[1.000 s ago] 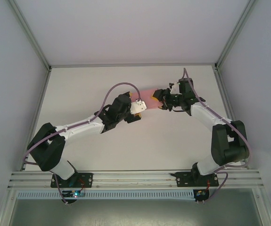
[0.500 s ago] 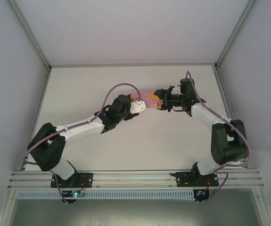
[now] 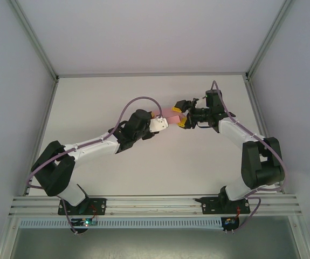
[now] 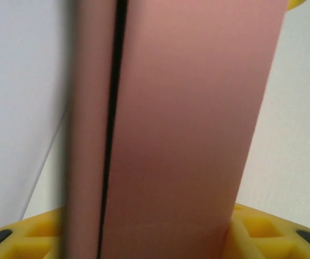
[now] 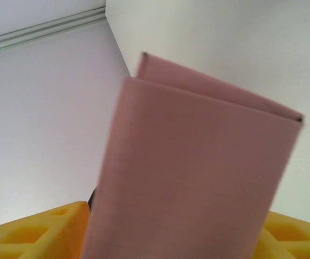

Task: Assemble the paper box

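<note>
The pink paper box [image 3: 172, 113] is a flattened card sleeve held in the air between both arms over the middle of the table. My left gripper [image 3: 165, 120] is shut on its near end. In the left wrist view the box [image 4: 187, 118] runs up from between the yellow fingers [image 4: 268, 237], with a dark seam down its left side. My right gripper [image 3: 180, 114] holds the other end, one yellow finger on each side edge. From the right wrist, the box [image 5: 198, 172] stands between the fingers [image 5: 31, 232], its back layer showing above the front one.
The white table [image 3: 117, 178] lies below, bounded by metal frame rails at the back [image 3: 149, 74] and sides. Grey walls enclose the space. Purple cables loop over both arms.
The right gripper has shifted left along the box, so less pink shows between the arms. Its yellow fingers now look more spread. The left gripper has stayed on the box.
</note>
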Robot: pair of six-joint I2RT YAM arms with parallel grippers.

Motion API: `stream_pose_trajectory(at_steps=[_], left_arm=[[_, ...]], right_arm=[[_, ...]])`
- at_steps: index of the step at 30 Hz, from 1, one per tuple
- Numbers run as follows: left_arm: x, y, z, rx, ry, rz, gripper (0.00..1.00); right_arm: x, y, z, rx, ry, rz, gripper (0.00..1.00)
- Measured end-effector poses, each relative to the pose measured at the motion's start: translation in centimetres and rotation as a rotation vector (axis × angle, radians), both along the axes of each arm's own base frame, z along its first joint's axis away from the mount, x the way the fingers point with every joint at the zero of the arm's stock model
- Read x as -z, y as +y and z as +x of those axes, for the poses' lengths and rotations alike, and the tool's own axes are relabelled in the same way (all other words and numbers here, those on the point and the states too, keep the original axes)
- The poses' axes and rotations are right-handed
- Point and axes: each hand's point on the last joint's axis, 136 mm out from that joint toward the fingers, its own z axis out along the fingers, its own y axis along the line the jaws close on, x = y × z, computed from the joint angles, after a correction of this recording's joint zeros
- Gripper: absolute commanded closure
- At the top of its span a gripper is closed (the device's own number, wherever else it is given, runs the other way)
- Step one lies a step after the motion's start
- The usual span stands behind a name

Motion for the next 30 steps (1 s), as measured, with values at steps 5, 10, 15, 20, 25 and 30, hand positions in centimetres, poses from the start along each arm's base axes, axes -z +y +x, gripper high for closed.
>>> stream_pose_trajectory(at_steps=[5, 10, 15, 20, 25, 30], left_arm=[[1.0, 0.3, -0.7, -0.004, 0.059, 0.013, 0.69], [2.2, 0.8, -1.5, -0.010, 0.132, 0.041, 0.69], [2.4, 1.0, -2.5, 0.002, 0.215, 0.058, 0.68], [2.3, 1.1, -3.6, 0.055, 0.317, 0.039, 0.65], [2.2, 1.6, -5.2, 0.111, 0.456, 0.049, 0.64], [2.8, 1.3, -7.4, 0.209, 0.580, 0.094, 0.64]], right_arm=[[0.1, -0.6, 0.0, 0.005, -0.055, -0.072, 0.02], [-1.2, -1.9, -0.4, 0.012, -0.143, -0.177, 0.02], [-2.3, -3.9, -1.0, 0.041, -0.256, -0.314, 0.02], [-5.0, -6.1, -0.6, 0.052, -0.514, -0.518, 0.02], [-8.6, -7.7, -1.1, 0.083, -0.814, -0.654, 0.02], [-9.5, -8.2, -1.9, 0.067, -0.961, -0.728, 0.02]])
